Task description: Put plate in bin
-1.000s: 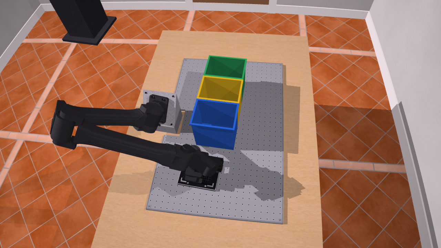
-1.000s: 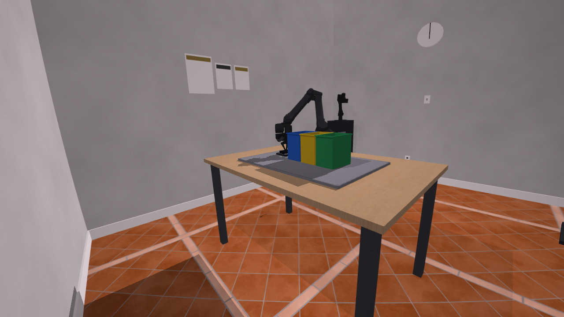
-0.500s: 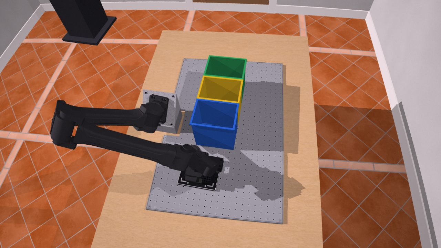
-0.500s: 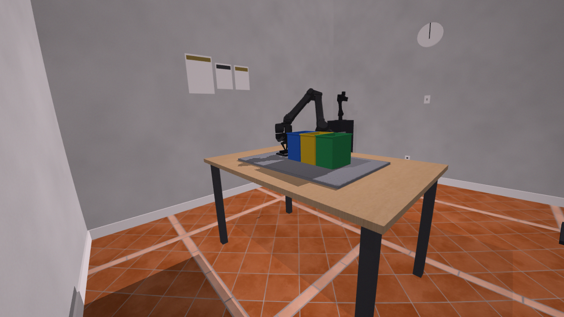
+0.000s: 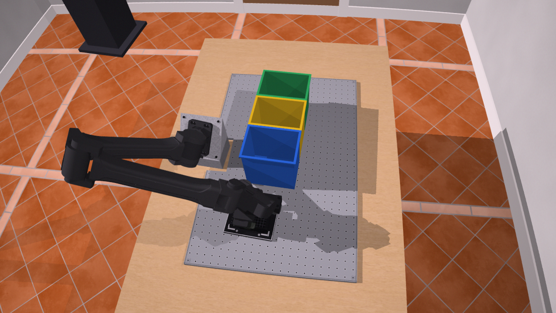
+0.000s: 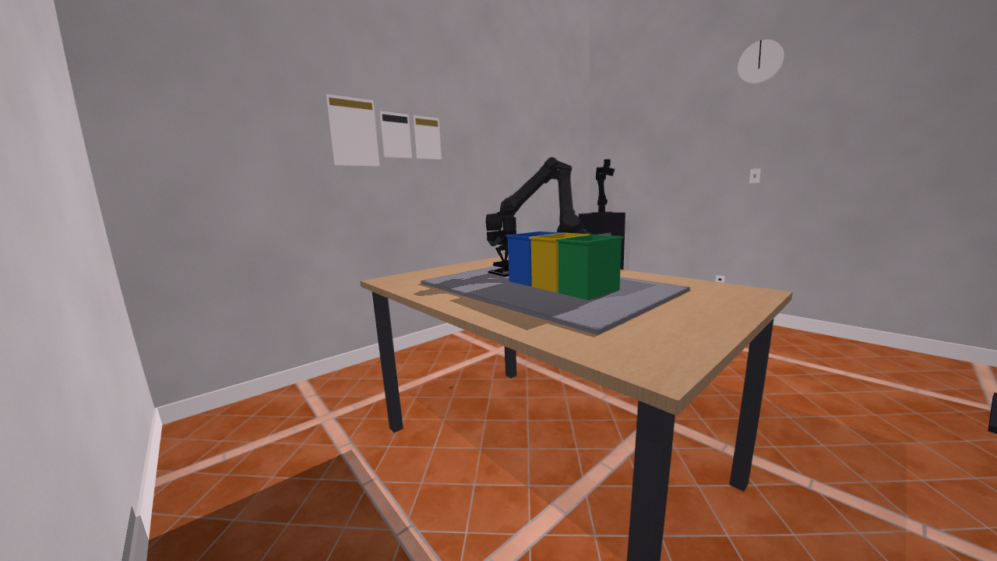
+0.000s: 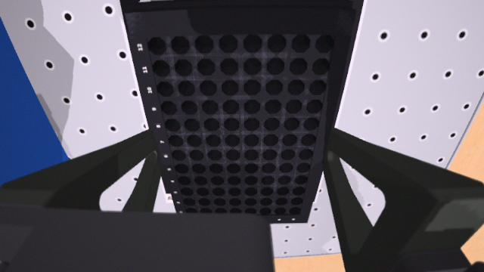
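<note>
The black 96-well plate (image 7: pixel 242 125) (image 5: pixel 261 224) sits between my fingers, at the black plate nest (image 5: pixel 233 230) near the front of the perforated board. My gripper (image 7: pixel 242 135) (image 5: pixel 252 218) (image 6: pixel 498 258) is shut on the plate's two long sides, pointing down. I cannot tell whether the plate still touches the nest. The blue bin (image 5: pixel 270 171) (image 6: pixel 519 259) (image 7: pixel 19 113) stands upright just behind the nest, close to my wrist.
The yellow bin (image 5: pixel 278 112) (image 6: pixel 544 263) and the green bin (image 5: pixel 283 83) (image 6: pixel 589 268) stand upright in a row behind the blue one. All rest on the grey perforated board (image 5: pixel 322 218) (image 6: pixel 487 289) (image 7: pixel 408 94) on the wooden table (image 5: pixel 170 272). The arm's grey base mount (image 5: pixel 219 149) is left of the blue bin.
</note>
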Action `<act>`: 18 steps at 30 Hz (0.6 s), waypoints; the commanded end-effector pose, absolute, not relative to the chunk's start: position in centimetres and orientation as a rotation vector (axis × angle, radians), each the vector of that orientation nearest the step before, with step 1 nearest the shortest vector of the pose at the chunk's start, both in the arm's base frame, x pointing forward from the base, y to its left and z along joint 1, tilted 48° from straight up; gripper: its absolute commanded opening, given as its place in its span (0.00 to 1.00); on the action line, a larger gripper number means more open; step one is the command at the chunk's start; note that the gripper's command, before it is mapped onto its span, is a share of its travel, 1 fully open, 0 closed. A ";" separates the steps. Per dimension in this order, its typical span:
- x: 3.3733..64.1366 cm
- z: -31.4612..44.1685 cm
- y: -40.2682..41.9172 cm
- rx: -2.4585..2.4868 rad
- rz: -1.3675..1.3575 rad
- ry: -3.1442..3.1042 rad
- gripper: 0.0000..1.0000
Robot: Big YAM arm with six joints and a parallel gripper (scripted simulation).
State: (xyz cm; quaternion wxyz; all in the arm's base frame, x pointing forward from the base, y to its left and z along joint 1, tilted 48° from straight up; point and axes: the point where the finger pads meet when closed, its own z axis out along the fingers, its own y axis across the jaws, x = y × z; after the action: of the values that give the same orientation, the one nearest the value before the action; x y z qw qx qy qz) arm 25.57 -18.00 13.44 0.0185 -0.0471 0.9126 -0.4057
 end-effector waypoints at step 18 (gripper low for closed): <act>26.4 17.3 -15.6 -0.107 -1.251 2.789 0.00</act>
State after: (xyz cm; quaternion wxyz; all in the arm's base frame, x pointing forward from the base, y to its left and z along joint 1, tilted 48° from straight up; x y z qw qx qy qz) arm 25.35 -16.01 15.10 0.0170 -0.0495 0.9128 -0.4050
